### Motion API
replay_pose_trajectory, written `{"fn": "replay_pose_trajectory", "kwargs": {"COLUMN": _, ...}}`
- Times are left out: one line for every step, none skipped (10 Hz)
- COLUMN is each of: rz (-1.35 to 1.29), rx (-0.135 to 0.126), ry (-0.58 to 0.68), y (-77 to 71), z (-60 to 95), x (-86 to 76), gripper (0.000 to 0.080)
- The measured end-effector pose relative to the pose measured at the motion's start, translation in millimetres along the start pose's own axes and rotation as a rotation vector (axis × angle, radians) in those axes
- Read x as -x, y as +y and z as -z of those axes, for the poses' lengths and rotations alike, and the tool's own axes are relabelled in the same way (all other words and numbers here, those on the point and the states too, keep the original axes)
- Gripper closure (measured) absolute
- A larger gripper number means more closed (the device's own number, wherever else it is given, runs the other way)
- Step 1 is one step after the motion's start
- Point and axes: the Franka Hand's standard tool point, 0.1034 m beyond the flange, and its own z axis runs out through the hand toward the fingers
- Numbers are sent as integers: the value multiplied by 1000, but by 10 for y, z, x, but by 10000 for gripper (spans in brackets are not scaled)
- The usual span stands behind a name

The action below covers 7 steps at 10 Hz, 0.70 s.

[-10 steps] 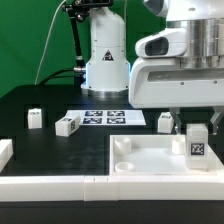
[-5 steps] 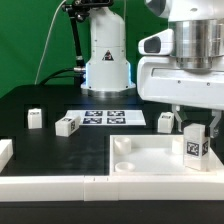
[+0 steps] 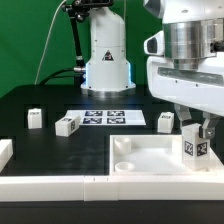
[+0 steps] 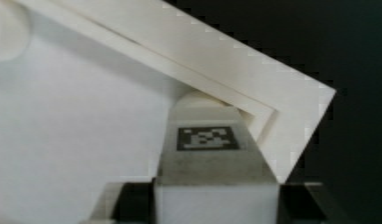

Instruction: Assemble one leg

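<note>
Claw (image 3: 197,139) is clamped on the small white block-like leg (image 3: 196,150) with the black-and-white tag, 1 finger per side. The leg is upright at the corner of the large white square tray (image 3: 140,160), on the exterior view's right. Can't tell if it's seated. Another small white tagged block (image 3: 165,121) sits on the black desk (image 3: 40,95) behind the tray.

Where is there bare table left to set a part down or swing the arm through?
Free: the black table between the marker board, the tray and the front border bar. Crowded: the loose legs flanking the marker board, and the tray's corner on the exterior view's right, where the gripper holds the leg.
</note>
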Motion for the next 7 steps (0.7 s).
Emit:
{"fn": "replay_pose_trajectory", "kwargs": {"rz": 3, "rx": 0, "ry": 0, "y": -1, "z": 0, "x": 2, "gripper": 425}}
{"fn": "replay_pose_trajectory", "kwargs": {"rz": 52, "rx": 0, "ry": 0, "y": 0, "z": -1, "x": 3, "gripper": 425}}
{"fn": "replay_pose_trajectory", "kwargs": {"rz": 84, "rx": 1, "ry": 0, "y": 0, "z": -3, "x": 9, "gripper": 246}}
{"fn": "replay_pose_trajectory", "kwargs": {"rz": 138, "rx": 1, "ry": 0, "y": 0, "z": -1, "x": 4, "gripper": 178}}
{"fn": "replay_pose_trajectory", "kwargs": {"rz": 275, "rx": 1, "ry": 1, "y": 3, "z": 1, "x": -16, "gripper": 178}}
{"fn": "replay_pose_trajectory", "kwargs": {"rz": 398, "rx": 3, "ry": 2, "y": -2, "z": 5, "x": -8, "gripper": 155}}
{"fn": "replay_pose_trajectory", "kwargs": {"rz": 483, "rx": 2, "ry": 1, "y": -15, "z": 5, "x": 33, "gripper": 155}}
